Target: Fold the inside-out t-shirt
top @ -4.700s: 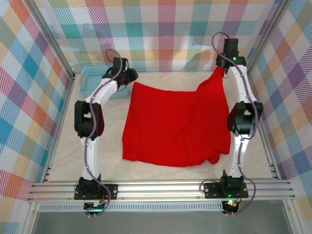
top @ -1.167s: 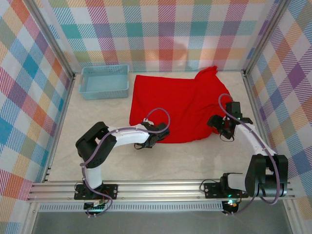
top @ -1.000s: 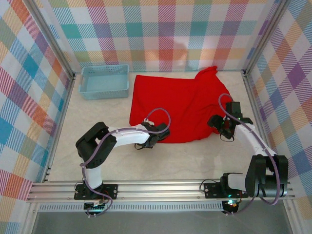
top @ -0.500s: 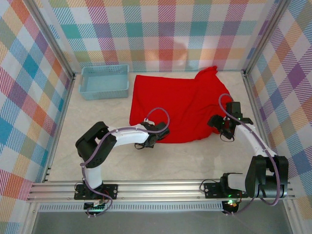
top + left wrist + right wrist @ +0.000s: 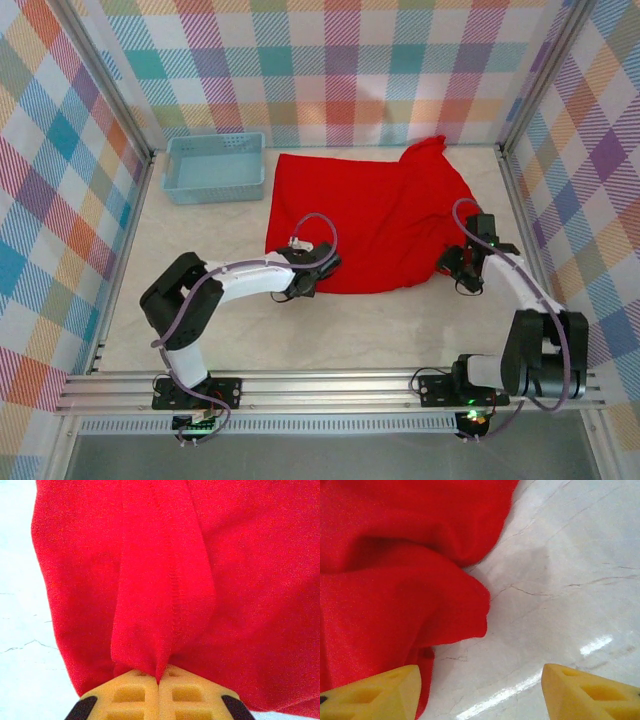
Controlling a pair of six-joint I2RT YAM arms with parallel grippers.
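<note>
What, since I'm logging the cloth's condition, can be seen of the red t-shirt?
The t-shirt is plain bright red soft cloth, no print, lying mostly flat on the pale table, right of the light-blue basket. Its far right corner bunches into a peak. The left tool is shut on its near left edge, pinching up a ridge with a stitched seam. The right tool stands open at the rumpled near right corner.

Bright red t-shirt [image 5: 375, 215], spread out, rumpled, seam showing.
</note>
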